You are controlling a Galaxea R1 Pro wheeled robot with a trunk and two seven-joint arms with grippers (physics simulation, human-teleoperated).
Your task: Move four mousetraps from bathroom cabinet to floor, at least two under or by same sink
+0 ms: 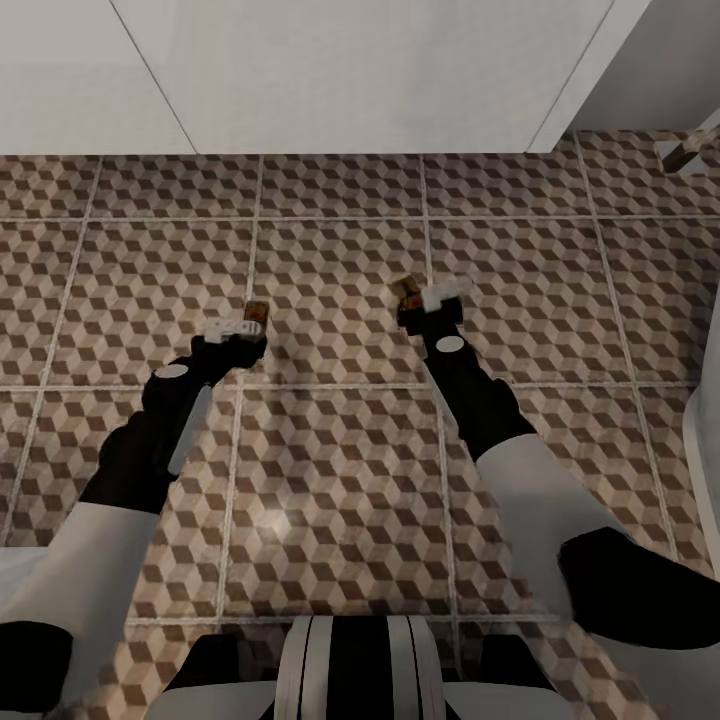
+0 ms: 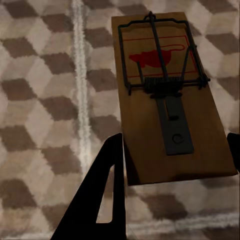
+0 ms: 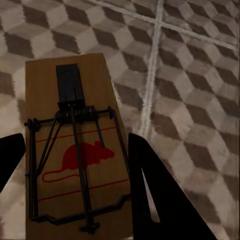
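Both grippers hang over the bathroom floor point(image 1: 340, 470), tiled in a brown, beige and white cube pattern. My left gripper point(image 1: 243, 330) is shut on a mousetrap point(image 1: 256, 312), a brown wooden board with black wire and a red mouse mark point(image 2: 170, 100) held between the dark fingers point(image 2: 107, 190). My right gripper point(image 1: 432, 303) is shut on a second mousetrap point(image 1: 407, 292), which sits between its fingers point(image 3: 150, 195) in the right wrist view point(image 3: 75, 145). Both traps hover a little above the tiles. The cabinet is in view.
A white flat-fronted unit point(image 1: 330, 70) runs along the far edge of the floor. A white curved fixture point(image 1: 703, 430) stands at the right edge; I cannot tell what it is. A small pale object point(image 1: 688, 150) lies at the far right.
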